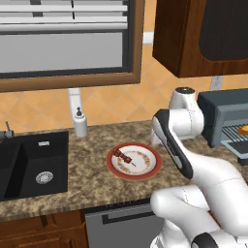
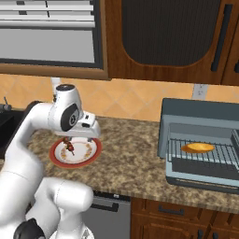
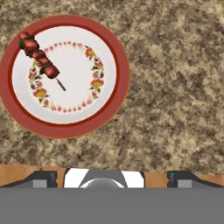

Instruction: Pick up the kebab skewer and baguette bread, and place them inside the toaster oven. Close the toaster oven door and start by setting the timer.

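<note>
The baguette bread [image 2: 197, 148] already lies in the toaster oven [image 2: 200, 116]. The released gripper [image 3: 112, 177] should centre over the kebab skewer [image 3: 39, 57] on the plate [image 3: 118, 57], jaws across the stick.

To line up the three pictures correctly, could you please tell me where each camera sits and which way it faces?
Left base view: behind the arm's left, looking forward and down at the counter, sink and plate; white arm at lower right.
Right base view: behind the arm's right, facing the open toaster oven with the baguette bread on its rack; arm at lower left.
Hand view: on the hand, looking down at the kebab skewer; open gripper fingertips at the bottom.
All three share plate and skewer.
</note>
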You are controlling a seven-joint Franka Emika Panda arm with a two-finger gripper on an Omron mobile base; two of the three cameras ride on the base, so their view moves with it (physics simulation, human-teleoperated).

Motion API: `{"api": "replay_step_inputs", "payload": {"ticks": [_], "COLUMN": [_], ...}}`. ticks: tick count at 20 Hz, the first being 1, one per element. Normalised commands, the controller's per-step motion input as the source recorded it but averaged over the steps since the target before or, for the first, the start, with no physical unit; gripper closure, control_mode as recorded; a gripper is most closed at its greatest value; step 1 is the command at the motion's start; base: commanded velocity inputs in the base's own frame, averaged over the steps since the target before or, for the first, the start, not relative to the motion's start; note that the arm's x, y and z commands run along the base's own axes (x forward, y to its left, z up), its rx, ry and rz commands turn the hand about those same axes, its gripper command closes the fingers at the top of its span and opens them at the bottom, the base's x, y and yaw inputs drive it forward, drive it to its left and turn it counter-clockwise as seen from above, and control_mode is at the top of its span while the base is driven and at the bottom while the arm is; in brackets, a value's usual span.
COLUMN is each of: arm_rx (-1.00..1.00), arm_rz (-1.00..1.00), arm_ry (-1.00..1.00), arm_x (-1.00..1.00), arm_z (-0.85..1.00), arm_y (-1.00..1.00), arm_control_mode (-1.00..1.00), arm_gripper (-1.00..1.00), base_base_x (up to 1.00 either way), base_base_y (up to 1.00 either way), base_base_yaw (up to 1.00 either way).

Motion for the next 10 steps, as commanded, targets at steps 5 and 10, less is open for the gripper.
{"api": "replay_step_inputs", "payload": {"ticks": [5,10], "arm_rx": [-0.01,0.0], "arm_rz": [0.1,0.1], "arm_ry": [-0.04,-0.02], "arm_x": [0.4,0.46], "arm_z": [-0.31,-0.15], "arm_y": [0.75,0.58], "arm_control_mode": [-1.0,-1.0], "arm_gripper": [-1.0,-1.0], "base_base_x": [0.0,0.0], "base_base_y": [0.0,0.0], "base_base_yaw": [0.0,0.0]}}
